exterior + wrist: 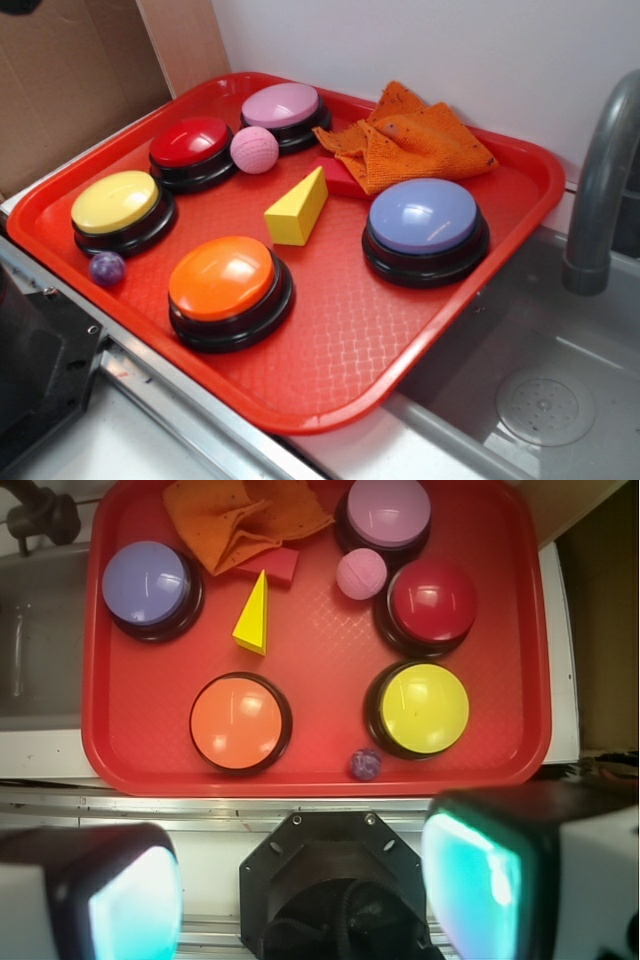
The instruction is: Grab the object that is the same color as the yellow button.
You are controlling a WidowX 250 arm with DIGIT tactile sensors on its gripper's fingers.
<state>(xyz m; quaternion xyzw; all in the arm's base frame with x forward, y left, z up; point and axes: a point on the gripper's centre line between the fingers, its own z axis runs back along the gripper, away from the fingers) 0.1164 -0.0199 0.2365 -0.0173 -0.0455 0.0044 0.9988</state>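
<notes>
A: What is seen nearest?
B: The pincer (300, 890) is held wide open, empty, above the tray (320, 775) edge.

A: And beyond?
B: The yellow wedge (253, 615) is flanked by the orange button (240, 722), blue button (148, 583) and cloth (240, 515); the yellow button (424, 708) sits apart.

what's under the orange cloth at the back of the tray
A flat red block pokes out from under the orange cloth's edge, near the yellow wedge. The rest of the block, and anything else beneath, is covered.

A white wall (450, 50), cardboard (60, 80), and a grey sink (540, 380) with faucet (600, 190).
</notes>
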